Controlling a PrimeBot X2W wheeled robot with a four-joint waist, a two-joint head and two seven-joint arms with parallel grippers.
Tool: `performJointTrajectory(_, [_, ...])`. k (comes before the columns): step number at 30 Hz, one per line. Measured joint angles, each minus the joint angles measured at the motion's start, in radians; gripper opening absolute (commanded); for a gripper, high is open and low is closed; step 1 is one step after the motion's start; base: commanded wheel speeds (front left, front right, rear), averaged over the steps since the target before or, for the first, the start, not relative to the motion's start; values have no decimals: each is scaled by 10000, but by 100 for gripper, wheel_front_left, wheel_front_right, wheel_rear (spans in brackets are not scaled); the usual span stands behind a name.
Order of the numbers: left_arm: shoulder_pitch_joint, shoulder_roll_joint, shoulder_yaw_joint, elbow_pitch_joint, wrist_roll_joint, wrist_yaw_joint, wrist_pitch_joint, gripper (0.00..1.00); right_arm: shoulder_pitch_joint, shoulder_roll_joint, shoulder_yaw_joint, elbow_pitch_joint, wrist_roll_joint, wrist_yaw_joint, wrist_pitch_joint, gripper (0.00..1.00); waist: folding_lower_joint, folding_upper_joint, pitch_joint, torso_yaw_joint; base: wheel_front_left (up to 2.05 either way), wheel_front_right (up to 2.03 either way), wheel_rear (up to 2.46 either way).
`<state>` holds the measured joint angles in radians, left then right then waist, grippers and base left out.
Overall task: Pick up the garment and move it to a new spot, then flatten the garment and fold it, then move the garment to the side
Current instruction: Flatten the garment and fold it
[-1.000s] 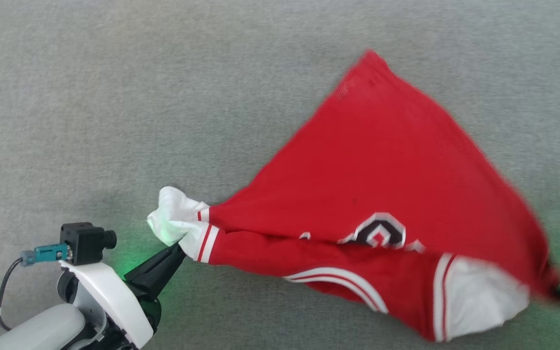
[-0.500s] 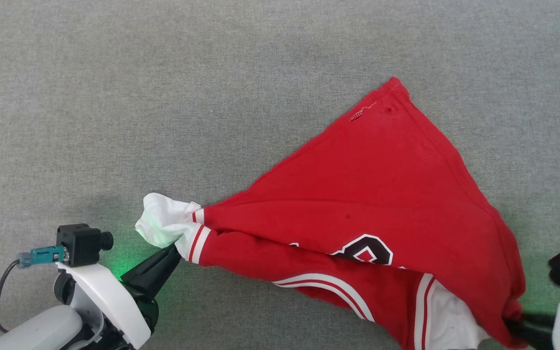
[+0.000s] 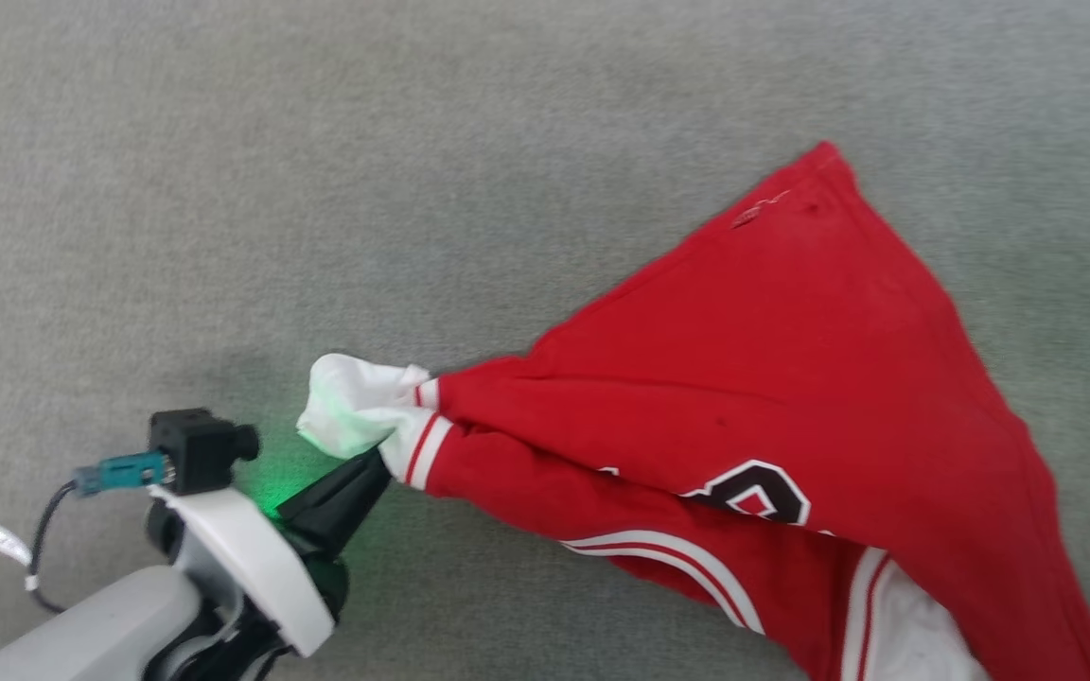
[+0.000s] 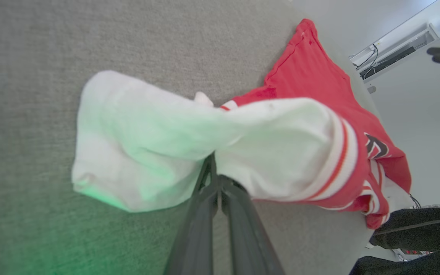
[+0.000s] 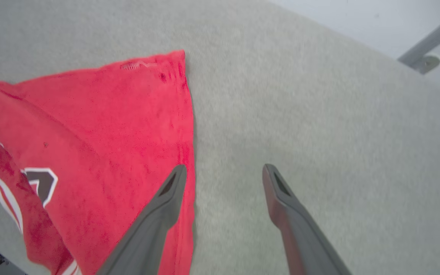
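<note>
While lying spread on the grey desk [image 3: 223, 189], pulled to a point at one end. Find the red shirt [image 3: 791, 350] there, with a white sleeve [image 3: 356, 416] pinched tight in the left claw [image 3: 377, 465]. Find the right claw [image 5: 224, 168] too (wide open, holding nothing), hanging by the shirt's long red edge, with one finger over it.

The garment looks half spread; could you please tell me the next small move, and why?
Probably close the open right tool on the garment at the red edge beside it: the left tool alone holds a white sleeve, and the fabric lies bunched.
</note>
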<state>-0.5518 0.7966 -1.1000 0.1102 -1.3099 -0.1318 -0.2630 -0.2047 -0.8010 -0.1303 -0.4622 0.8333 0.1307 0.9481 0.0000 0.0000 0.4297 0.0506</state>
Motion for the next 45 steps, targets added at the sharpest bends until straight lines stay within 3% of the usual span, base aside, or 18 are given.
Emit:
performJointTrajectory(10, [-729,-740,-146,82,224,0,-2,0,-4748,750,3843,3294,-721,0,435,100,0,0,823,798,0,0,0])
performJointTrajectory(15, [-979,-997,-228,123,253,-2,-13,0,-5842,742,5563,4681,-894,0,644,100,0,0,1160,1162,0,0,0])
performJointTrajectory(20, [-1058,-1149,-290,176,263,-2,-15,0,-6324,462,6364,5181,-642,-2,704,100,0,0,1265,1377,0,0,0])
performJointTrajectory(21, [-1063,-1183,-303,192,263,-2,-17,0,-6410,397,6529,5246,-533,-2,725,69,0,1,1263,1404,0,0,0])
performJointTrajectory(22, [-1068,-1210,-313,219,261,-2,-17,0,-6487,336,6658,5296,-407,-2,715,45,0,1,1249,1420,0,0,0])
performJointTrajectory(23, [-1069,-1229,-322,244,255,-2,-17,0,-6513,313,6761,5352,-305,-2,608,0,0,0,1231,1425,0,0,0])
performJointTrajectory(32, [-1174,-974,-583,322,58,-2,-12,0,-6894,683,7068,6450,-115,2,-1367,0,0,0,808,1176,0,0,0])
performJointTrajectory(45, [-2264,159,-848,61,-82,-4,460,0,-7984,1534,5820,8736,-63,42,-4088,0,0,0,147,180,0,0,0])
